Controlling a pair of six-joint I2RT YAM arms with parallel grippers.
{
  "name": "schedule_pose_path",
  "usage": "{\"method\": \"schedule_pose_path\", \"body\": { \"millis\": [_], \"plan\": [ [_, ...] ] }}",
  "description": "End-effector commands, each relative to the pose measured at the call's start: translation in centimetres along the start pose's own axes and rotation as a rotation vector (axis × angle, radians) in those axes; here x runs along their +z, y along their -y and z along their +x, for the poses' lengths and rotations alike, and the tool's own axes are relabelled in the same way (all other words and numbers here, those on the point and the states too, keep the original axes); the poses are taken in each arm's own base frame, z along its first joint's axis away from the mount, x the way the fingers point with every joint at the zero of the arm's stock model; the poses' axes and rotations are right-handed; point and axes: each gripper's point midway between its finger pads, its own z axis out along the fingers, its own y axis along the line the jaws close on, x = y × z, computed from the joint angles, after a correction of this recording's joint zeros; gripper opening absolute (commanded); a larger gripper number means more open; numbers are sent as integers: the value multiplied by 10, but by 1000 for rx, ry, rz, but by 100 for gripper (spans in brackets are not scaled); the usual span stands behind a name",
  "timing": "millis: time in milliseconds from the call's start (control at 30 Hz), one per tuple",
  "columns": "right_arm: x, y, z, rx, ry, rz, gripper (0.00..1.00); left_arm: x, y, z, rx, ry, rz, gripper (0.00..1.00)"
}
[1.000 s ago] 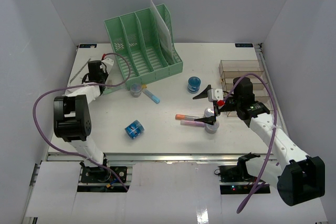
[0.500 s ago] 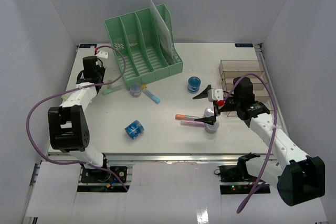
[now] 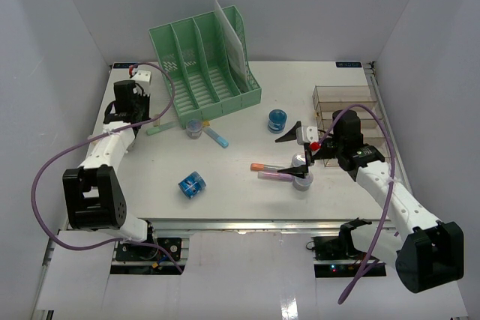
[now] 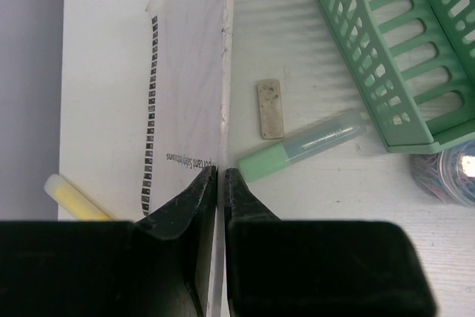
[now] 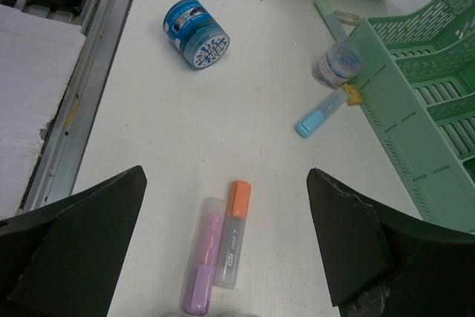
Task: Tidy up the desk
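Observation:
The white desk (image 3: 240, 201) holds scattered stationery. My left gripper (image 3: 124, 105) is at the far left, beside the green file rack (image 3: 206, 61). In the left wrist view it (image 4: 221, 170) is shut on the edge of a white printed paper sheet (image 4: 148, 72), seen nearly edge-on. A green highlighter (image 4: 300, 146) lies just right of the jaws. My right gripper (image 3: 285, 157) is wide open and empty, above an orange highlighter (image 5: 231, 231) and a purple highlighter (image 5: 200, 257), which lie side by side between its fingers (image 5: 225, 176).
A clear compartment tray (image 3: 341, 103) stands at the right. Two blue jars (image 3: 277, 120) (image 3: 190, 184), a clear jar of clips (image 3: 194, 128) and a blue highlighter (image 3: 217, 137) lie mid-desk. A yellow highlighter (image 4: 74, 197) lies left of the paper. White walls close three sides.
My left arm has raised and turned its gripper a little at the desk's left side. The right arm has not moved.

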Motion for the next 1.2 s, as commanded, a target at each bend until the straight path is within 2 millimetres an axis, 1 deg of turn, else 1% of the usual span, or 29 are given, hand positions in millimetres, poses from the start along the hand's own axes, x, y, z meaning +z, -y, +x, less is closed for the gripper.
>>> {"method": "schedule_pose_path", "body": {
  "millis": [0,133,167,200,233,333,367,433,500,533,567,600,633,667,700,733,800,867,900,967,1033,1067,1133,1167],
  "plan": [
    [1,3,-5,31,5,-12,95,-21,-1,-28,-63,65,18,0],
    [3,7,-3,59,-5,0,93,-29,-2,-29,-78,60,21,0],
    [5,7,-2,95,-9,7,92,-31,-1,-28,-80,55,22,0],
    [7,12,-2,127,-14,32,92,-34,-2,-29,-80,57,20,0],
    [10,17,-3,157,-18,57,92,-36,-3,-29,-81,59,19,0],
    [28,32,-5,227,-46,125,92,-43,-1,-24,-82,59,23,0],
    [40,40,-9,269,-57,154,92,-44,0,-20,-81,54,25,0],
    [64,51,-18,372,-64,165,90,-46,2,-12,-84,47,29,0],
    [91,68,-2,614,-102,170,88,-48,4,-7,-88,43,36,0],
    [105,82,-2,695,-119,175,87,-50,5,-6,-92,45,39,0],
    [117,105,-20,716,-106,188,85,-51,6,-4,-96,45,42,0],
    [128,119,-34,736,-99,184,83,-53,8,-3,-99,46,45,0],
    [143,124,-31,794,-118,174,81,-56,9,-2,-100,49,51,0],
    [160,129,-20,871,-147,173,81,-57,10,-1,-101,50,58,0],
    [176,138,-21,895,-145,173,80,-58,12,1,-102,52,63,0],
    [193,149,-30,893,-125,171,80,-60,12,2,-104,53,66,0],
    [217,160,-38,907,-102,204,81,-62,14,5,-114,52,70,0],
    [242,180,-42,921,-66,253,81,-63,16,12,-117,45,73,0],
    [254,182,-47,944,-45,255,82,-64,16,15,-121,44,74,0],
    [276,192,-48,986,-4,269,83,-67,18,20,-127,43,77,0],
    [293,202,-45,1001,40,277,83,-69,19,25,-134,43,76,0],
    [300,202,-40,1029,50,287,83,-70,20,26,-137,43,76,0],
    [310,207,-42,1049,99,298,83,-73,22,29,-143,45,83,0],
    [314,209,-38,1056,108,310,82,-74,25,29,-147,50,99,0]
  ]
}}
